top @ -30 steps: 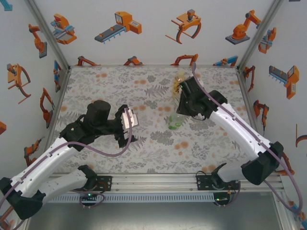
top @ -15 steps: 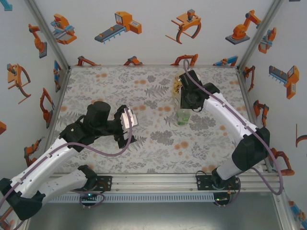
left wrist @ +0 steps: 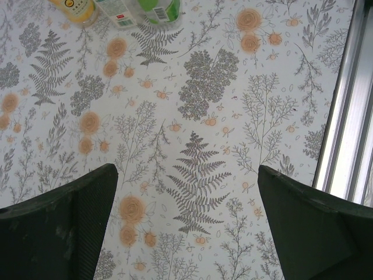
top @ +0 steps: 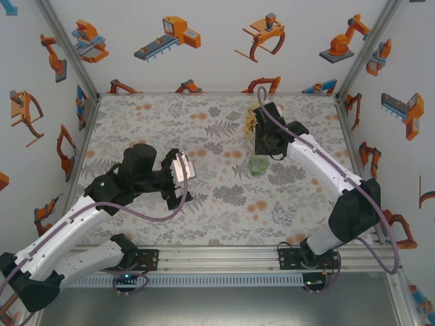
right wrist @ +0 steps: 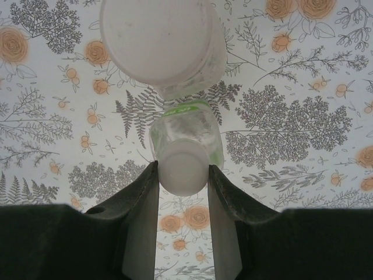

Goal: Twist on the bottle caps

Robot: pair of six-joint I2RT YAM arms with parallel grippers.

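Observation:
My right gripper (right wrist: 182, 168) is shut on a white bottle cap (right wrist: 182, 178) that sits on top of the green-labelled bottle (right wrist: 187, 133), which stands upright on the table. From above, this gripper (top: 260, 153) hangs right over that bottle (top: 258, 166). Just beyond it, a wider white round top (right wrist: 157, 41) of another bottle shows. The amber-yellow bottle (top: 252, 120) stands behind the right arm. My left gripper (top: 181, 179) hovers mid-left over the table, open with nothing between its fingers (left wrist: 64, 224). Far ahead of it stand the amber bottle (left wrist: 76, 8), the white-labelled bottle (left wrist: 116, 9) and the green-labelled bottle (left wrist: 158, 8).
The table (top: 204, 129) carries a grey fern and orange flower print and is walled on three sides. An aluminium rail (left wrist: 349, 99) runs along the edge to the right of my left gripper. Both arm bases sit on the front rail (top: 217, 258).
My right gripper has carried the green-labelled bottle back and to the right, toward the other bottles, and it now stands upright. The left arm has stayed in place, jaws wide.

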